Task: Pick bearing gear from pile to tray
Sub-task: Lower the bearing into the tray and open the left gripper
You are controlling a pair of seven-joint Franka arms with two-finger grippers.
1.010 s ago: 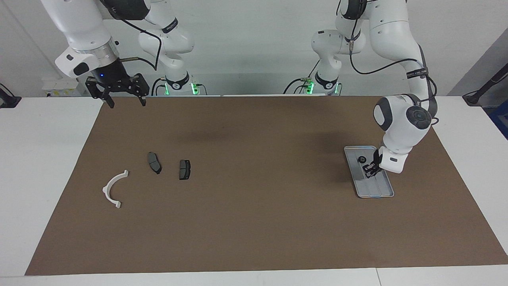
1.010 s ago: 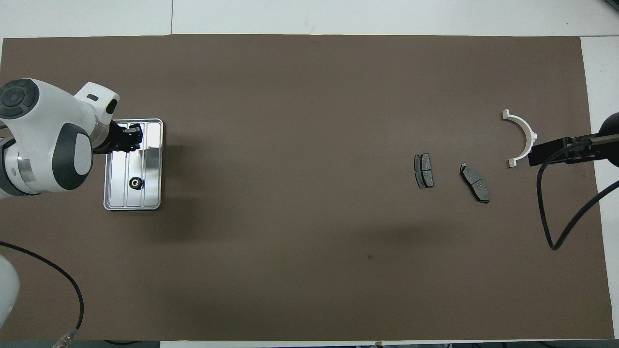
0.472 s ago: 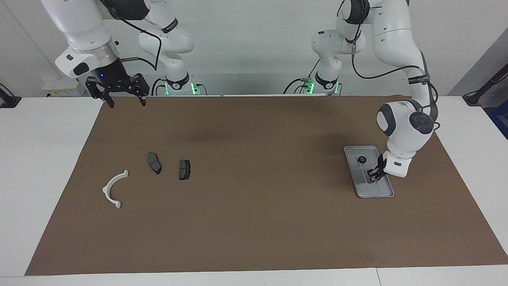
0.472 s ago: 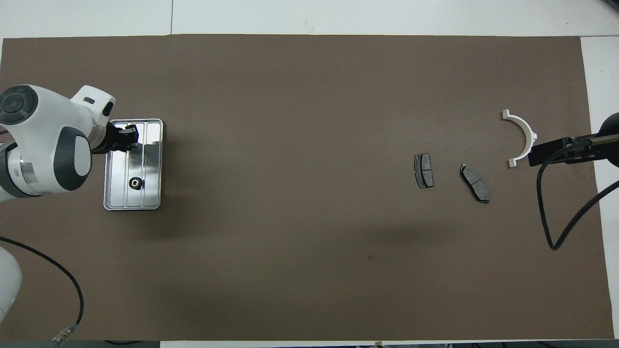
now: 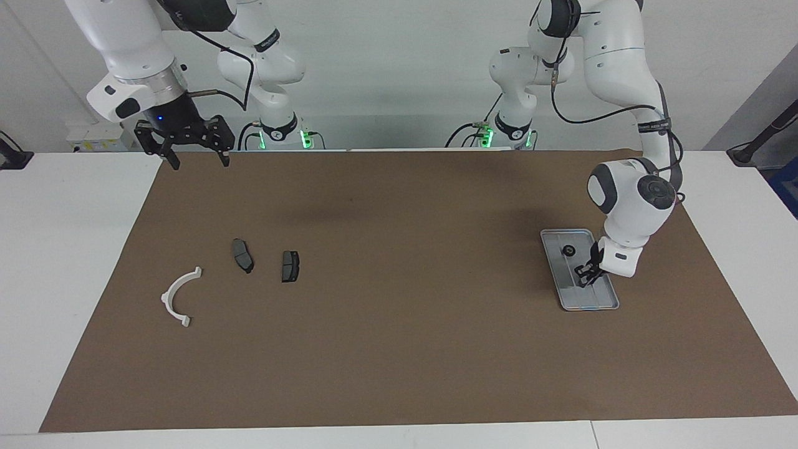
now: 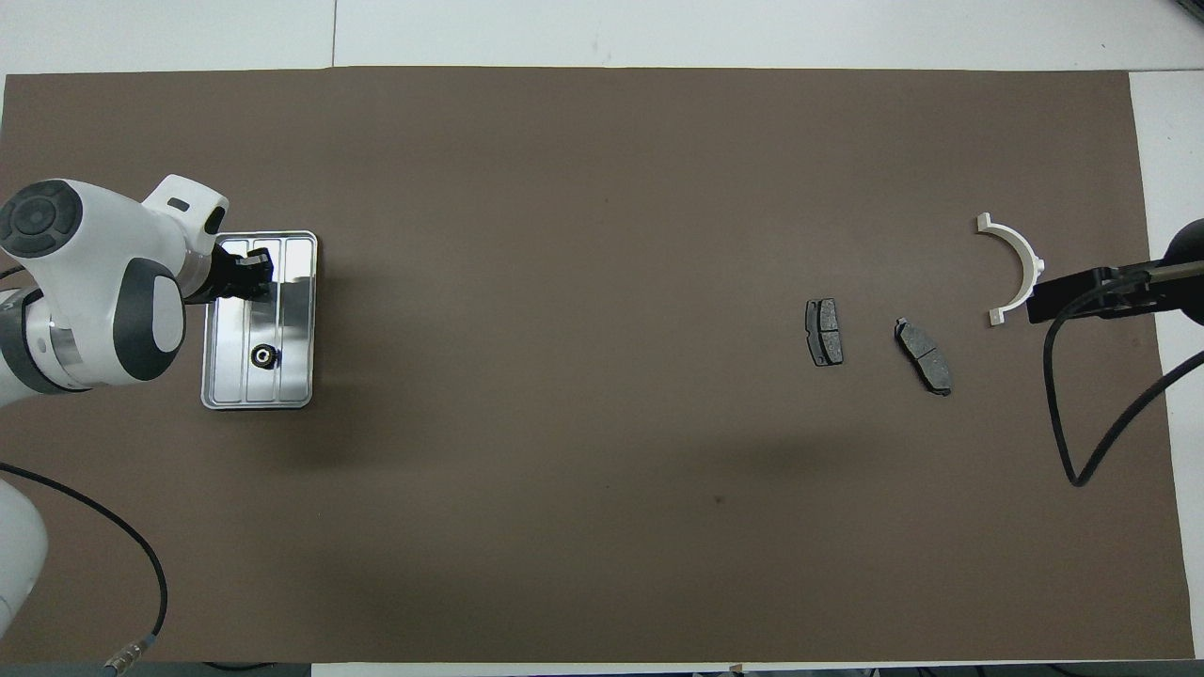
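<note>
The silver tray (image 5: 603, 300) (image 6: 292, 381) lies toward the left arm's end of the brown mat. One small black bearing gear (image 5: 568, 251) (image 6: 263, 355) rests in the half of it nearer the robots. My left gripper (image 5: 585, 276) (image 6: 250, 273) hangs low over the tray's farther half; whether anything is in it is hidden. The pile is toward the right arm's end: a white half-ring bracket (image 5: 179, 296) (image 6: 1014, 268) and two dark brake pads (image 5: 242, 255) (image 5: 290, 265). My right gripper (image 5: 199, 162) waits open, raised over the mat's edge by its base.
The brown mat (image 5: 399, 349) covers most of the white table. A black cable (image 6: 1082, 414) loops over the mat's edge at the right arm's end, and another cable (image 6: 113, 545) runs near the left arm's base.
The left arm's wrist has shifted slightly over the tray, and its gripper sits a little lower on the farther half. The gear in the tray, the pile and the right arm have not moved.
</note>
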